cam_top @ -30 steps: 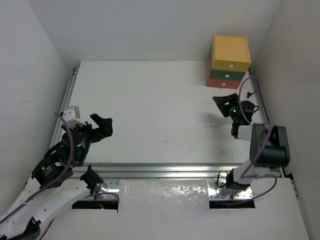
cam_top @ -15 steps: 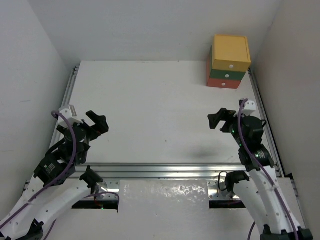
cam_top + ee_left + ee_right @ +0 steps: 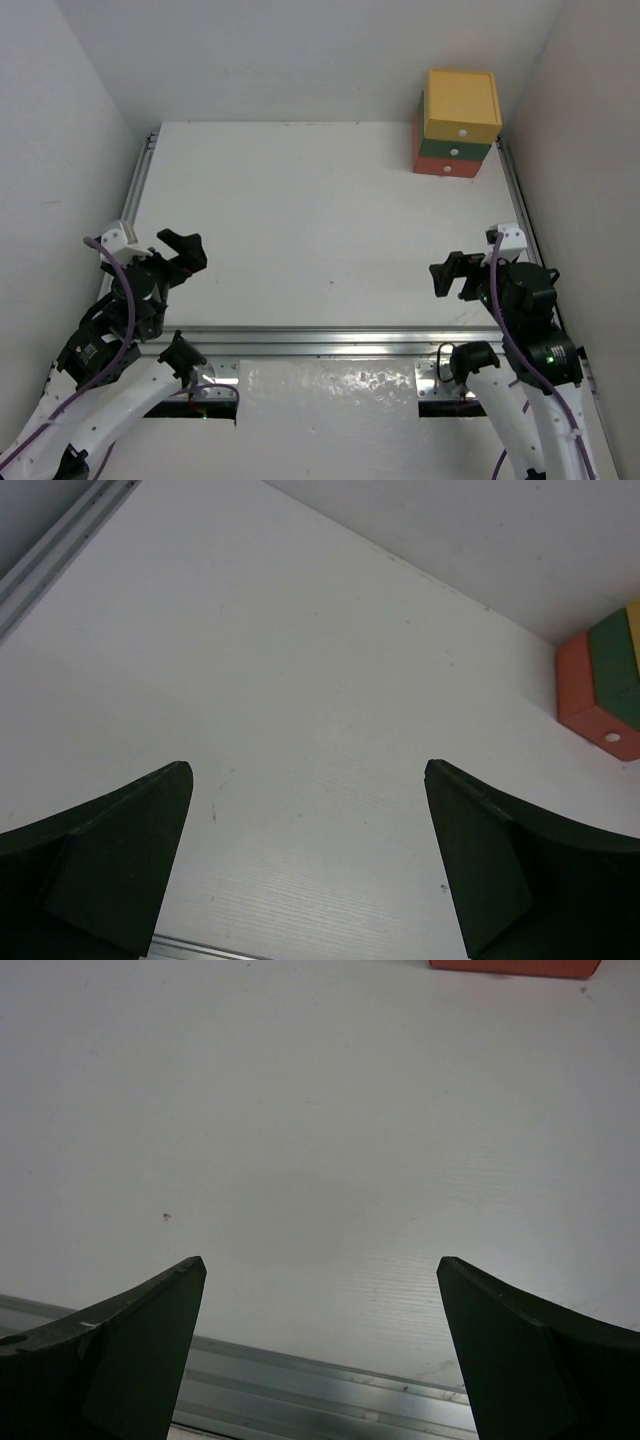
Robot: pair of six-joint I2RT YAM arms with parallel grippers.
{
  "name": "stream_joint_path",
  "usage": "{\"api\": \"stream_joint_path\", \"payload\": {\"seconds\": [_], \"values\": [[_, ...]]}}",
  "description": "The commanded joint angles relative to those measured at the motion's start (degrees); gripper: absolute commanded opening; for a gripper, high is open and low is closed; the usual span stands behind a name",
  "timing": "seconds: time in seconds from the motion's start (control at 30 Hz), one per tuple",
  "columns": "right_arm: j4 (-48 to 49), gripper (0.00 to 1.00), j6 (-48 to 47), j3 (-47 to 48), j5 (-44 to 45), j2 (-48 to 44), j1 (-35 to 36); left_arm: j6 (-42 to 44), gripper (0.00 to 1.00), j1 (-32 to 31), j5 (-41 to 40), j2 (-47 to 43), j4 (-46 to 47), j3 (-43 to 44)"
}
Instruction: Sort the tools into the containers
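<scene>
The left end effector (image 3: 187, 250) hangs spread and empty over the near left of the counter (image 3: 300, 200), and the right end effector (image 3: 452, 272), also spread and holding nothing, sits near the front rail. No tools show in any view. At the far right corner the yellow drawer (image 3: 462, 100) tops the green drawer (image 3: 455, 148) and the orange-red drawer (image 3: 447, 166), all pushed in. Sorting looks finished. Parking well means bringing both arms home slowly, clear of that stack.

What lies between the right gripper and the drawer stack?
Only bare white table between right gripper and drawer stack; the top view shows it.
</scene>
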Motion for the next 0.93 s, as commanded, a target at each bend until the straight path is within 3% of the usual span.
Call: {"api": "stream_joint_path", "payload": {"seconds": [0.0,0.9], "values": [[-1.6,0.99,-1.5,0.8,3.0,-0.4,0.7,1.3,1.00,0.7,1.2,-2.3,2.9,-0.4],[1.8,0.99,0.7,-3.0,6.4,1.0,0.7,1.7,1.00,0.7,3.0,-1.3,4.0,-0.9]]}}
